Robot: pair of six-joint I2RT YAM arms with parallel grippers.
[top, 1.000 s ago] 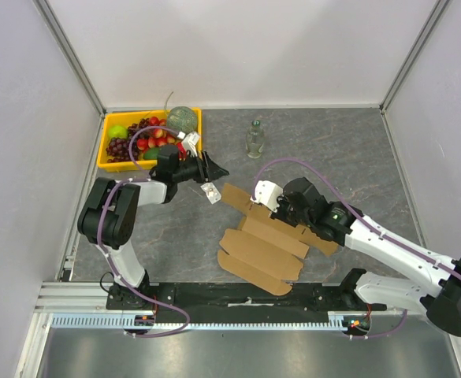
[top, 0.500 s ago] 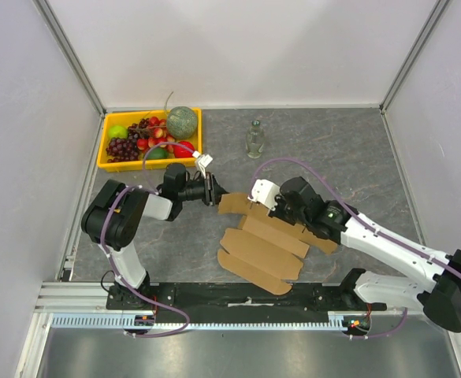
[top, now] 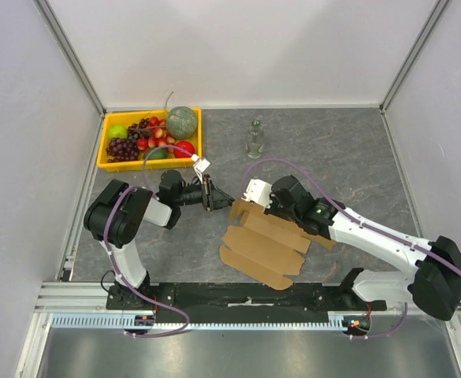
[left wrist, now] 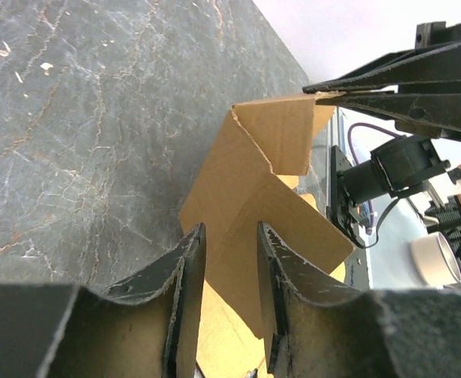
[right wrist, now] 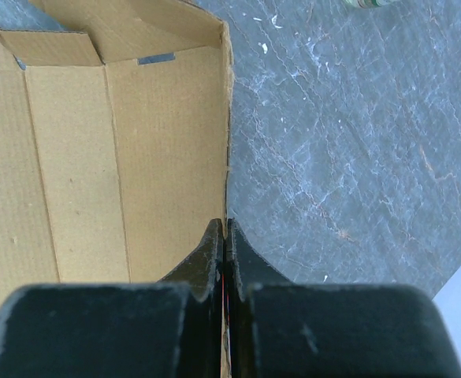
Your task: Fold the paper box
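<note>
Pinching the paper box (right wrist: 96, 157) edge with our right gripper (right wrist: 225, 224), we hold our left gripper (left wrist: 230, 228) spread, the box just ahead of it.

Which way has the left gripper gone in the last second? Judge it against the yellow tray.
Yes, it moved. The left gripper has come away from the yellow tray toward the near side, up to the raised left flap of the paper box.

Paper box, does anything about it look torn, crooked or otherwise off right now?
Nothing looks damaged. The paper box lies skewed on the table, and its far left flap stands up off the sheet, only because the right end effector is pinching that flap's edge. No tears or crushed spots show.
</note>
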